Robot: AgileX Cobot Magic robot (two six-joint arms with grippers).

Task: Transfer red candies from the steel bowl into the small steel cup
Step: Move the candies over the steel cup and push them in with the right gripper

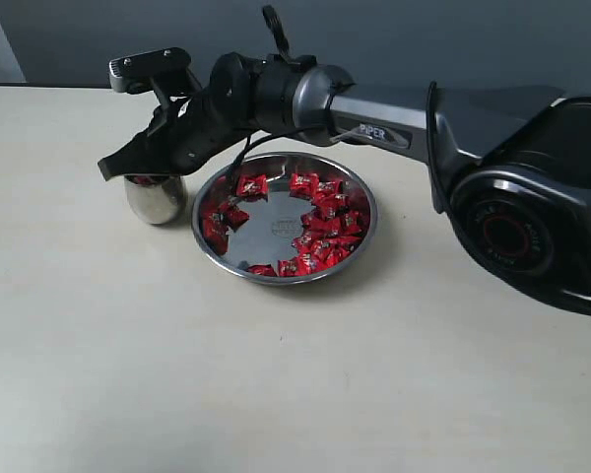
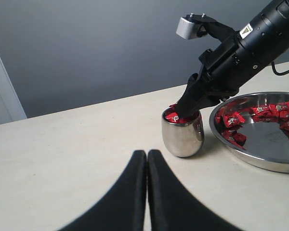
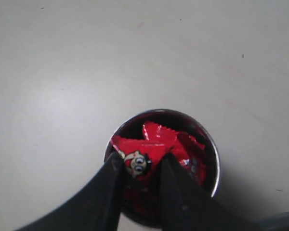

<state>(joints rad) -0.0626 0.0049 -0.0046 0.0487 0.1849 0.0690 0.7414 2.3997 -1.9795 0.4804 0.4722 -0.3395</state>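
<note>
right claw [image 3: 140, 161] over rounded shiny steel cup [image 1: 158, 202] | crinkled red candy [image 3: 137, 164] between its tips, cannot tell if gripped | left claw [image 2: 147, 154] closed | shallow steel bowl [image 1: 268, 235] at cup's 3 o'clock

Soft, even light fills every view. The steel bowl [image 1: 266, 236] casts a faint shadow on the pale surface [image 1: 128, 374], its bottom mildly glaring. Close up, the right pincer [image 3: 141, 161] looks blurred.

Pale table [image 1: 98, 374] — grey wall [image 1: 424, 39]
</note>
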